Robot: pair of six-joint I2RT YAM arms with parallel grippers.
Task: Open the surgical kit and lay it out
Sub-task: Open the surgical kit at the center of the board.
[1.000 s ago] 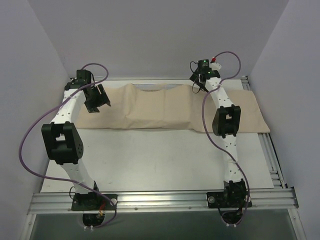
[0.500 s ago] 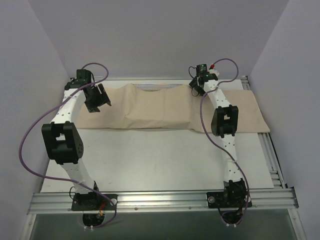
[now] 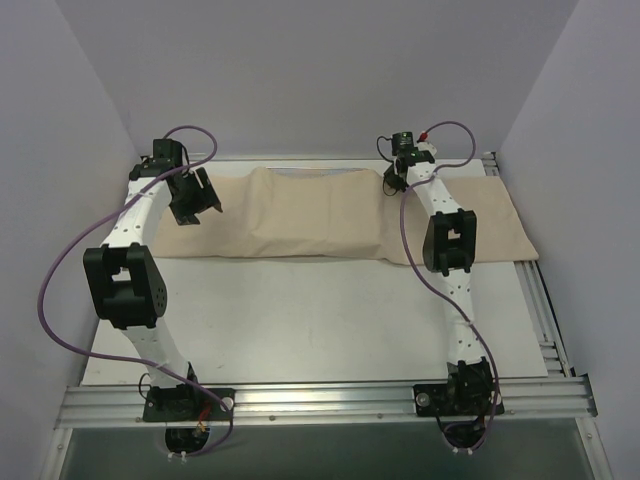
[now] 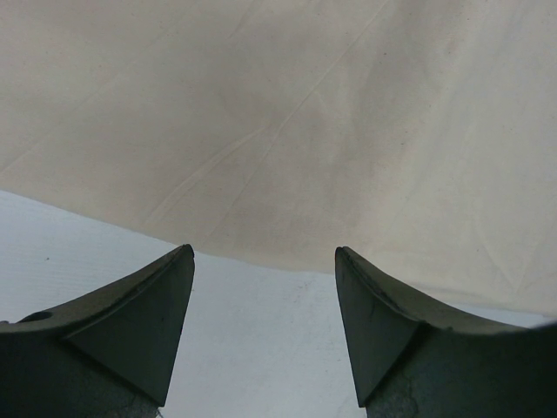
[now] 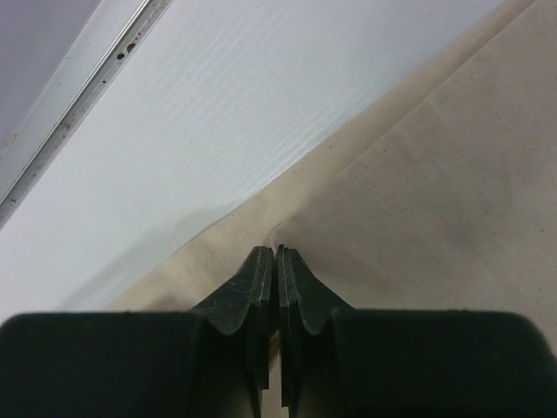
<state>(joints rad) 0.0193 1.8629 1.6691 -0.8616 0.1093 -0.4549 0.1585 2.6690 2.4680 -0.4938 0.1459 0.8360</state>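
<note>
The surgical kit shows mostly as its beige cloth wrap (image 3: 300,215), lying folded across the far half of the white table; the instruments and all but a strip of the tray are hidden under it. My left gripper (image 3: 195,205) hovers over the wrap's left near edge. In the left wrist view the left gripper (image 4: 264,257) is open, with nothing between its fingers and the cloth (image 4: 305,131) beyond them. My right gripper (image 3: 392,180) is down at the wrap's far edge. In the right wrist view the right gripper (image 5: 277,251) is shut, pinching a raised fold of the cloth (image 5: 435,174).
An aluminium rail (image 5: 78,113) runs along the table's far edge just behind the cloth. More rails (image 3: 545,300) border the right side, and grey walls close in on three sides. Bare white tabletop (image 3: 320,310) lies between the cloth and the arm bases.
The right gripper moved down to the wrap's far edge and closed on a fold of cloth. The left arm has not moved.
</note>
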